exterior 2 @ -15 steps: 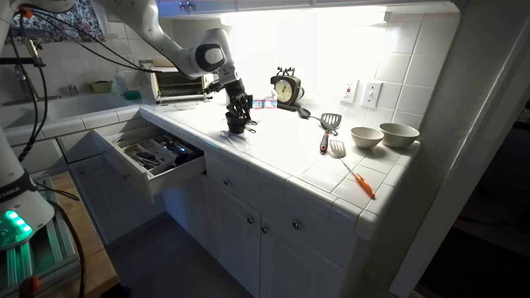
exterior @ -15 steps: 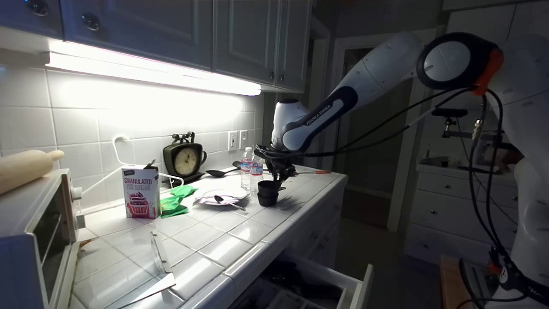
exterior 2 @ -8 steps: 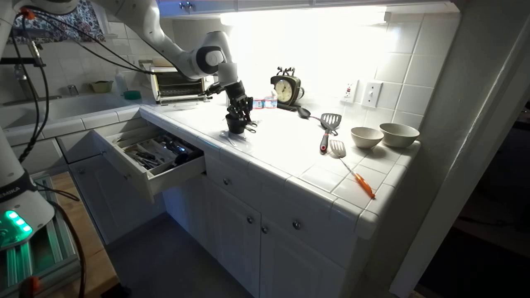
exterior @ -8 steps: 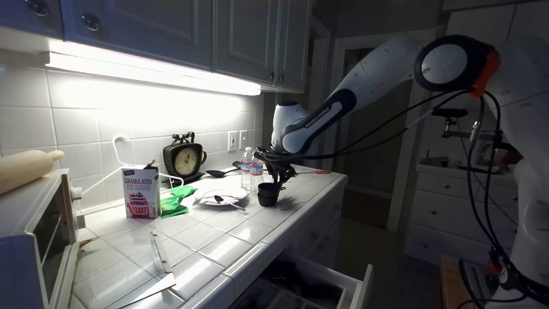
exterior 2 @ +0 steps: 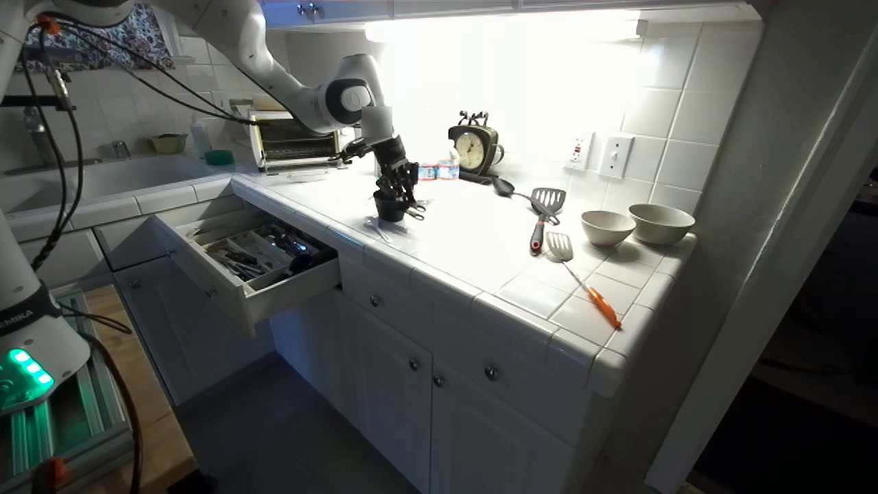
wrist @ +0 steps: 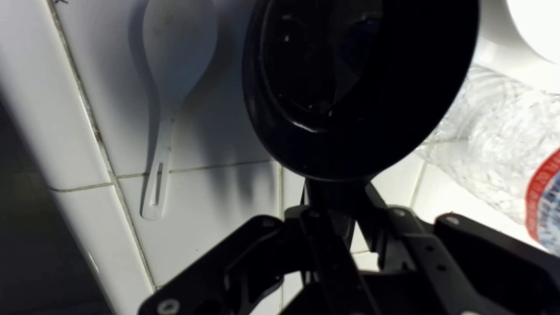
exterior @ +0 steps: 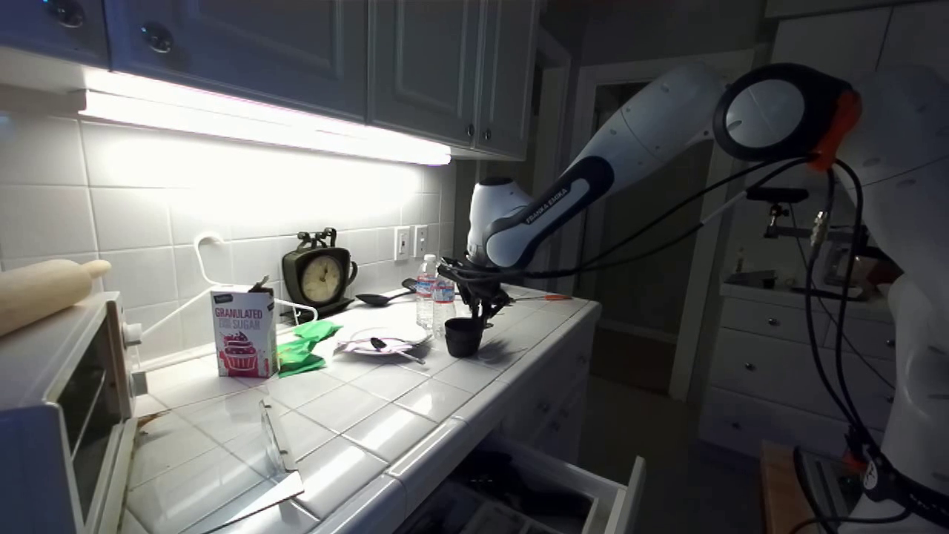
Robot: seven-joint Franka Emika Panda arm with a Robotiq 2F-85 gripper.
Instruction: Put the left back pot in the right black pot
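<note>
Gripper [wrist: 339,197] pinching left back pot [wrist: 393,100] at its side, afaict. Pot sitting about upright, lining up over right black pot [exterior: 464,347], probably partway in; not seeing how deep. Guessing it's needing straight push down, then release.

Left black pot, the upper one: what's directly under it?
The right black pot: its outer wall shows just below the left black pot in an exterior view. The upper one covers its inside, so whether it is fully seated can't be seen.
</note>
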